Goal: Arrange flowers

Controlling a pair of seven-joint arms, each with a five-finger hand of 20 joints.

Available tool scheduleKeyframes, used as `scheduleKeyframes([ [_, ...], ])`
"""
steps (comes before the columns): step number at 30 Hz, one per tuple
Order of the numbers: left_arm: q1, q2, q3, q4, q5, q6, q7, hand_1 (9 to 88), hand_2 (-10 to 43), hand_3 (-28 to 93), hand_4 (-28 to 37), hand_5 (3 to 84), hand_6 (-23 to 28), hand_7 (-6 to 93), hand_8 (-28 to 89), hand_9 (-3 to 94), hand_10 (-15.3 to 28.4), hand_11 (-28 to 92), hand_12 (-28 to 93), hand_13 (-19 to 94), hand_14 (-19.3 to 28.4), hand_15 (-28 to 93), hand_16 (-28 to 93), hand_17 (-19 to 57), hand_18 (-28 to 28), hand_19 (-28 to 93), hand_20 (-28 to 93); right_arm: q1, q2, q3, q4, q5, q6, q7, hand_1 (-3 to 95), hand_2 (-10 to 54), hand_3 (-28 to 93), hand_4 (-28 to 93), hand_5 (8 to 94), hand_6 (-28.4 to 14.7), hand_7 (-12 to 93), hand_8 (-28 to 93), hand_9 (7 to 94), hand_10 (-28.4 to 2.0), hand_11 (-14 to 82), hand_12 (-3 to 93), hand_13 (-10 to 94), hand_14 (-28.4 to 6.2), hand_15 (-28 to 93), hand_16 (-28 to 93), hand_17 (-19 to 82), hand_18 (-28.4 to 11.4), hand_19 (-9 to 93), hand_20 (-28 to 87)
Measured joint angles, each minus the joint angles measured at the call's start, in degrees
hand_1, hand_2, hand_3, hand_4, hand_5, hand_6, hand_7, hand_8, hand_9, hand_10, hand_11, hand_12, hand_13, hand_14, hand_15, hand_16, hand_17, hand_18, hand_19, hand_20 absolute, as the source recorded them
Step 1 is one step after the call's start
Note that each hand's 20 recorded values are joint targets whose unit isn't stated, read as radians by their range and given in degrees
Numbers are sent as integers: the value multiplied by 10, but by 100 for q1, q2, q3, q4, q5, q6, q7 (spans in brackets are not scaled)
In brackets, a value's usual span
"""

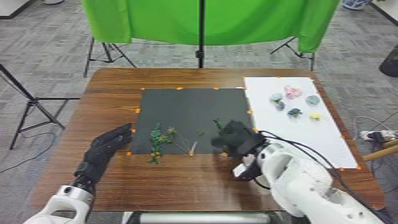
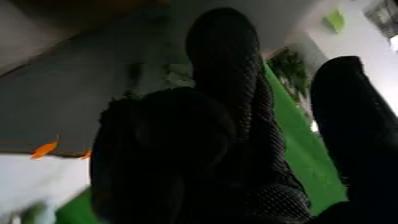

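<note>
My left hand [image 1: 108,141] rests open beside the left edge of the dark sheet [image 1: 178,102]. Low over that sheet's right part is my right hand [image 1: 238,139], and a small green sprig [image 1: 218,123] lies just beyond its fingertips. To the left on the sheet are a long green leafy stem [image 1: 156,142] and several thin stems [image 1: 190,145]. In the right wrist view, my right hand [image 2: 226,85] has its thumb close to the fingers, with nothing visible in between. Its palm side is dark and partly hidden.
On the white sheet [image 1: 306,135] at the right lie a pink flower [image 1: 292,92], a yellow flower [image 1: 315,116] and several blue-grey flower heads [image 1: 312,100]. Orange tape pieces edge both sheets on the brown table [image 1: 115,95]. Black cables [image 1: 302,144] run along my right arm.
</note>
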Motion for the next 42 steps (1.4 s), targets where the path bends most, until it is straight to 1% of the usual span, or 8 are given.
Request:
scheduleKeyframes([
  [4,-20,0,0,0,1,-10,-35,287,-36,620,-200,393,40,50,-46,365,114,89,127,278,161,123,46,17,130,16,182,71,96,130,-156,347,986,-43,284,-30,659,-75,651,-20,138,-59,747,-163,238,262,829,-79,572,331,572,-145,932,521],
  [6,-28,2,0,-1,1,-15,-50,288,-34,619,-200,394,40,51,-46,365,114,89,127,278,161,122,45,17,130,16,182,236,136,157,-128,-84,1201,210,290,-36,652,-77,636,-24,131,-55,732,-169,228,263,821,-83,575,330,569,-147,932,513],
  [8,-35,2,0,-3,1,-20,-67,287,-34,618,-199,394,40,51,-47,365,114,89,127,278,161,122,45,17,130,16,182,482,178,186,-22,-908,1078,761,294,-38,647,-79,628,-24,128,-54,729,-170,227,265,819,-84,577,328,569,-147,932,508],
  [11,-44,3,1,-7,0,-28,-91,288,-34,618,-199,394,41,51,-47,365,114,89,127,278,160,122,46,17,130,17,182,894,278,198,325,-2148,258,1551,302,-48,631,-80,619,-42,108,-50,752,-172,238,264,845,-75,573,315,595,-134,932,488],
  [14,-46,8,1,-18,0,-32,-116,288,-33,617,-200,394,40,50,-47,365,113,89,128,277,161,122,46,17,130,17,181,1197,401,189,797,-2449,-325,1749,318,-67,622,-80,637,-58,102,-53,788,-164,256,263,884,-59,545,323,631,-116,932,475],
  [20,-46,9,-2,-29,0,-40,-143,290,-32,617,-199,394,41,50,-47,365,113,89,128,278,161,122,46,16,130,17,181,1465,445,-134,1582,-2046,584,1826,361,-95,610,-85,653,-76,89,-56,825,-151,276,261,921,-45,523,327,672,-86,932,444],
  [28,-60,14,-7,-36,0,-89,-188,289,-32,617,-197,394,41,49,-47,365,114,89,128,277,161,124,45,16,130,17,181,1873,302,-728,2065,-2404,126,1954,383,-95,596,-91,667,-86,88,-59,850,-152,295,263,937,-35,522,331,698,-69,932,425],
  [42,-57,14,-17,-44,8,-131,-202,291,-31,616,-197,395,42,50,-47,366,114,91,127,278,161,122,45,16,130,17,180,2124,232,-811,2289,-2552,468,1967,406,-95,589,-90,667,-87,89,-58,857,-151,301,265,937,-34,530,320,703,-64,932,415],
])
